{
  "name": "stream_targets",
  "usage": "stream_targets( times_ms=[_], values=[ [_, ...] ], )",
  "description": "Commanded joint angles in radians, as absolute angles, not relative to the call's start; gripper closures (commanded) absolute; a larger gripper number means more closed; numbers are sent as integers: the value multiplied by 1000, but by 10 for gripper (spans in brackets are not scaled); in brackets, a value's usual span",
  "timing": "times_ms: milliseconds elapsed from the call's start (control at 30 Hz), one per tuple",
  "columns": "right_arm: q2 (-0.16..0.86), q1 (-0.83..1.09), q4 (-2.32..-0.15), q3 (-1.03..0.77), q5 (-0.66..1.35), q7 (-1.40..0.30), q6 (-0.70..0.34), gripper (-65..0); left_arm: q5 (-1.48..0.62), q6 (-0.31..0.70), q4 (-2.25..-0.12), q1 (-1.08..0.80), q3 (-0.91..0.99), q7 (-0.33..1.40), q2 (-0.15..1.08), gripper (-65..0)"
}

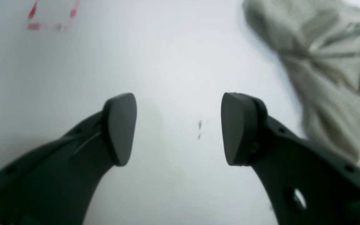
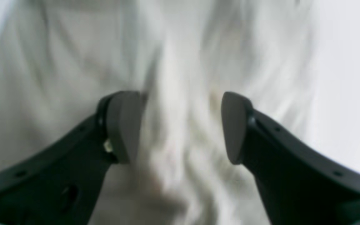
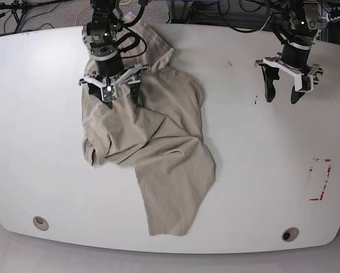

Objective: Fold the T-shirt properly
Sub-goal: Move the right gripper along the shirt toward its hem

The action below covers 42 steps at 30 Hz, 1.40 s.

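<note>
The base view shows the whole T-shirt (image 3: pixel 158 148) lying crumpled on the left half of the surface (image 3: pixel 255 170), while the wrist views show the right gripper (image 2: pixel 180 128) released above the cloth and the left gripper (image 1: pixel 178 129) released over bare surface near the far right corner.

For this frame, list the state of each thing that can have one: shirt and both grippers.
T-shirt: crumpled, unfolded, lying loose on the white table.
Left gripper: jaws open, empty, above bare table beside the shirt.
Right gripper: jaws open over the shirt; no cloth lies between them.
</note>
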<state>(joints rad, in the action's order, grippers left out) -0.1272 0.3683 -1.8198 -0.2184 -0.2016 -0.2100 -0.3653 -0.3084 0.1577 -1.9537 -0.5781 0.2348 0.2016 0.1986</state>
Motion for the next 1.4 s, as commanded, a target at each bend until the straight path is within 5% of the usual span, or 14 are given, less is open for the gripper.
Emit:
stream_targets(
  times_ms=[0,100,567,1100,1367],
  values=[
    [-122,344,-1846,-235,-190,-196,-358,-379,-312,162,-1976,-578,235,179,209,-400],
    [-119,308,-1845,-254,-190,-199,-356,-356,-311,161,-1975,-582,234,170,210,-389],
    [-120,249,-1833,-281,-195,-181,-362,0,-314,159,-1977,-641,242,109,206,-354],
    [-116,412,-1867,-168,-201,-173,-312,-21,-313,161,-1982,-663,207,124,205,-362],
    [-85,183,-1777,-60,-207,-269,-321,-115,-308,171,-1964,-642,184,128,205,-369]
  ],
)
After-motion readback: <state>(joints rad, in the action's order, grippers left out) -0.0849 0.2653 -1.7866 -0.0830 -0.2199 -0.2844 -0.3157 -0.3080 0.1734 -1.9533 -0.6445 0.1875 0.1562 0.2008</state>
